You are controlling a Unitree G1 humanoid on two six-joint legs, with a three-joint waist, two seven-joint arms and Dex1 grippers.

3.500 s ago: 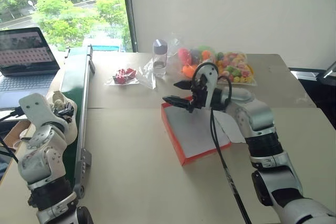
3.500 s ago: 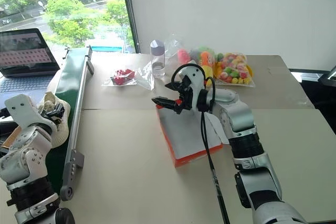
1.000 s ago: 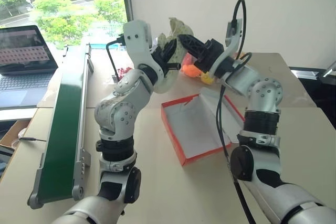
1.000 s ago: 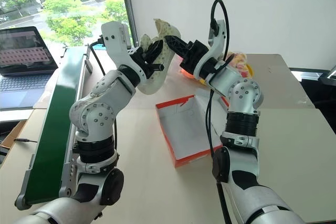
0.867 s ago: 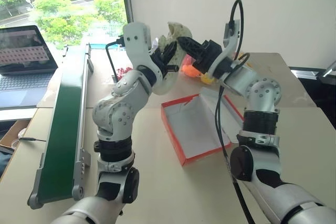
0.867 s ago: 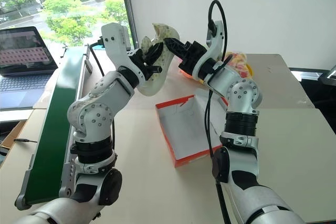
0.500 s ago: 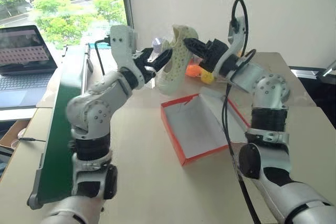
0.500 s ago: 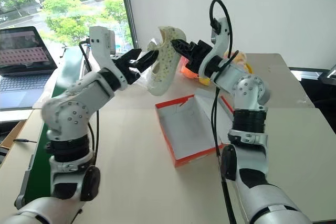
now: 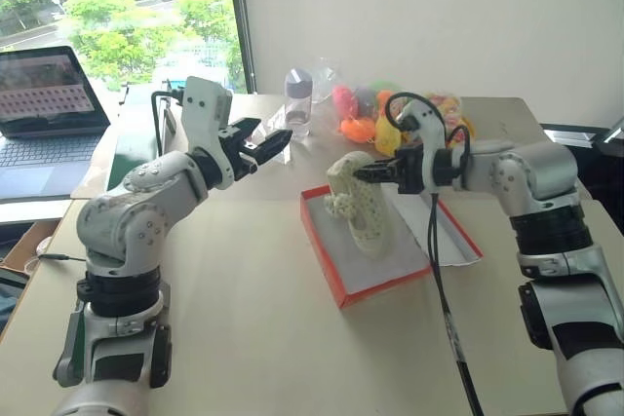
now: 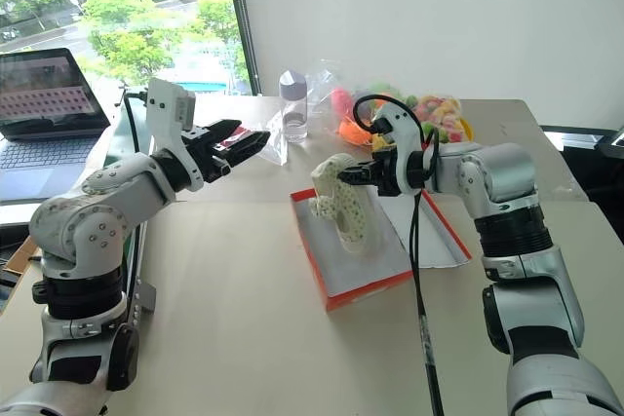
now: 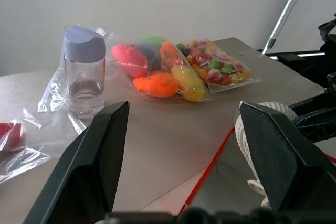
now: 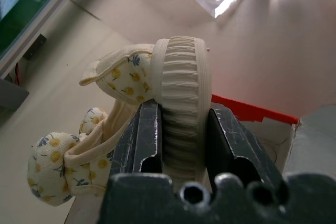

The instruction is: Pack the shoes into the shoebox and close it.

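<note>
Our right gripper (image 10: 363, 173) clamps shoe (image 10: 343, 204) above shoebox (image 10: 336, 289) | left gripper (image 9: 265, 146), 10 o'clock, jaws apart | risk: shoe lands tilted, blocking lid.

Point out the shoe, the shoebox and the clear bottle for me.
shoe (image 9: 363, 209), left eye view, on its perforated upper.
shoebox (image 9: 322, 247), left eye view, on its red near-left wall.
bottle (image 9: 297, 104), left eye view, on its clear body.

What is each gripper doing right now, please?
Left gripper: open, empty.
Right gripper: shut on the cream shoe, over the shoebox.
</note>
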